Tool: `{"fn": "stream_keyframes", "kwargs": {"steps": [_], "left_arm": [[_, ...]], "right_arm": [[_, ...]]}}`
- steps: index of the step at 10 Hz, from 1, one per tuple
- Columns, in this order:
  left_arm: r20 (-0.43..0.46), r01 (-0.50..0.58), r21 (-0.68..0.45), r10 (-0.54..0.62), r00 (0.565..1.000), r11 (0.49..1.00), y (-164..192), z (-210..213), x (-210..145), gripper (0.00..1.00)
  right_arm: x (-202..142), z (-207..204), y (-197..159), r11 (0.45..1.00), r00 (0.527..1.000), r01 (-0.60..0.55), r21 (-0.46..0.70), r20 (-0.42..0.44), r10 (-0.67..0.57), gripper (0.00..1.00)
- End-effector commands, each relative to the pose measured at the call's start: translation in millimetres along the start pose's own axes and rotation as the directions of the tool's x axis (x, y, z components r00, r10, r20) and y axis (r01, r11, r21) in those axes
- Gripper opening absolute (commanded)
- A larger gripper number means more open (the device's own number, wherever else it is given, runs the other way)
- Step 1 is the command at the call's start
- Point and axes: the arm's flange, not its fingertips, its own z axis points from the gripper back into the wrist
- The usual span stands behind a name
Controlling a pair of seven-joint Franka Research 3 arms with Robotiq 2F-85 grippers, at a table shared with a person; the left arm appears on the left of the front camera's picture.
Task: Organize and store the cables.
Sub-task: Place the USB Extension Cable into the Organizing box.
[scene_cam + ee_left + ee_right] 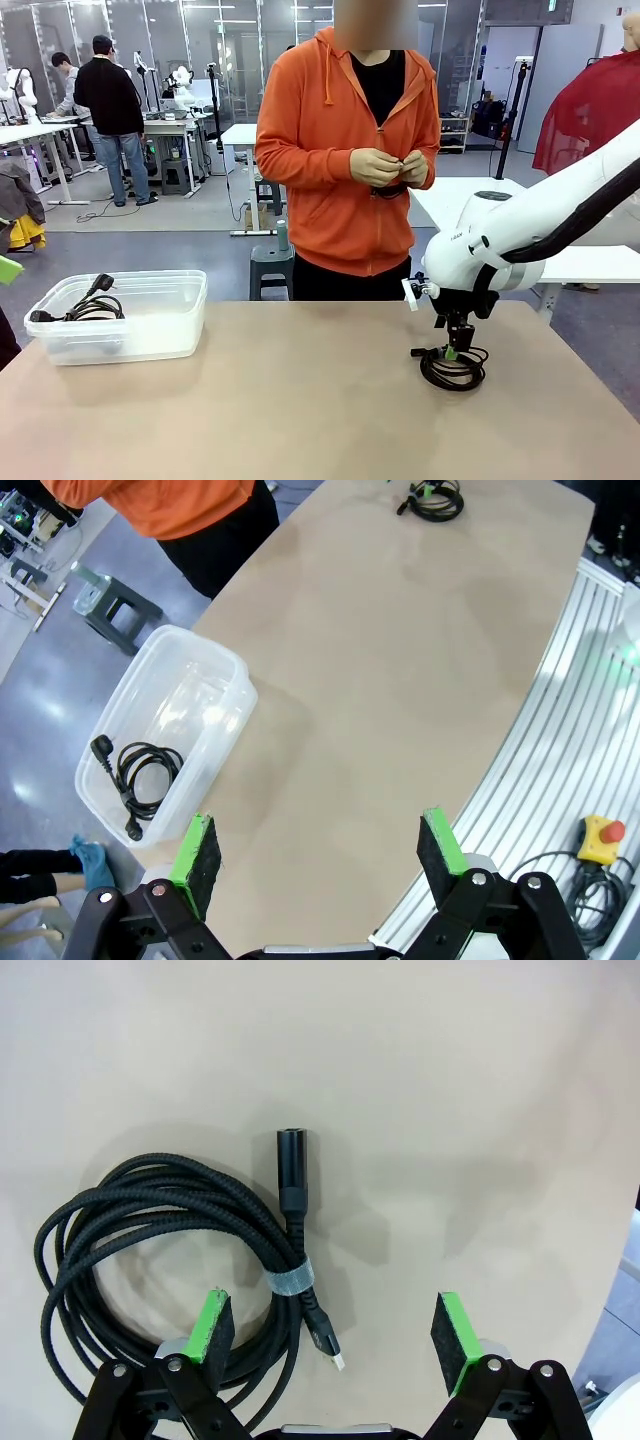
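The left end effector (318, 825) hangs spread wide above the near edge of the surface (400, 680). At its ten o'clock a clear bin (235, 675) holds one coiled cable (145, 770). Farther out, toward three o'clock of the surface, the right end effector (330, 1315) — jaws spread too, pinching nothing — sits low over a tied cable (150, 1220), one pad above its strands. At twelve o'clock, beyond the far edge, a person's hands (390, 168) meet at chest height.
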Motion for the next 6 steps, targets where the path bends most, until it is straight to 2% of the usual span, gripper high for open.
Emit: {"fn": "stream_keyframes", "kwargs": {"steps": [1,6], "left_arm": [[0.003,0.002,0.005,-0.002,1.0,1.0,0.4,-0.7,1.7,1.0],[0.003,0.002,0.005,-0.002,1.0,1.0,0.4,-0.7,1.7,1.0]], "right_arm": [[4.0,-1.8,-7.6,1.0,1.0,-0.016,0.002,-0.009,0.016,1.0],[10.0,-8.5,-5.6,0.999,0.999,-0.032,0.036,-0.011,0.032,1.0]]}}
